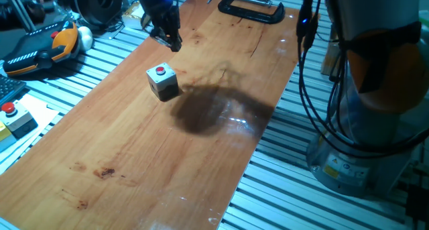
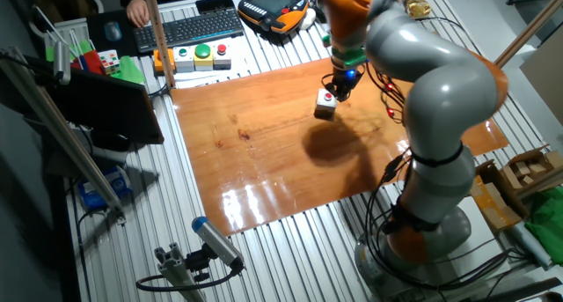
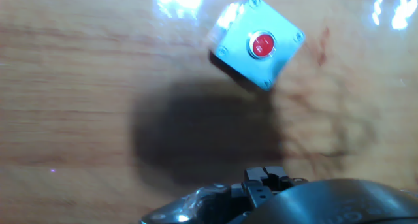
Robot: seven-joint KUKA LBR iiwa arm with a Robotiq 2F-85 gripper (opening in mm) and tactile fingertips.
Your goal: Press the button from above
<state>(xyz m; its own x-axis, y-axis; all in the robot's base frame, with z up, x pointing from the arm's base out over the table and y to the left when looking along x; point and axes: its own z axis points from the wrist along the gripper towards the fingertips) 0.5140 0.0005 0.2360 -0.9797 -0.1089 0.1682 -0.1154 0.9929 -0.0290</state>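
Note:
The button (image 1: 160,72) is a small red cap on top of a light-grey cube housing (image 1: 164,86), standing on the wooden board. It also shows in the other fixed view (image 2: 328,97) and near the top of the hand view (image 3: 262,45). My gripper (image 1: 175,43) hangs in the air above the board, a little beyond the button toward the far end and not touching it. In the hand view the dark fingertips (image 3: 264,176) sit together at the bottom edge with no gap, nothing between them. The other fixed view puts the gripper (image 2: 341,86) just up and right of the button.
The wooden board (image 1: 134,156) lies on a slatted metal table. A black clamp (image 1: 251,9) grips the board's far end. A yellow-and-grey button box (image 1: 12,116) and an orange pendant (image 1: 47,45) lie off the board to the left. The arm's base (image 1: 362,156) stands at the right.

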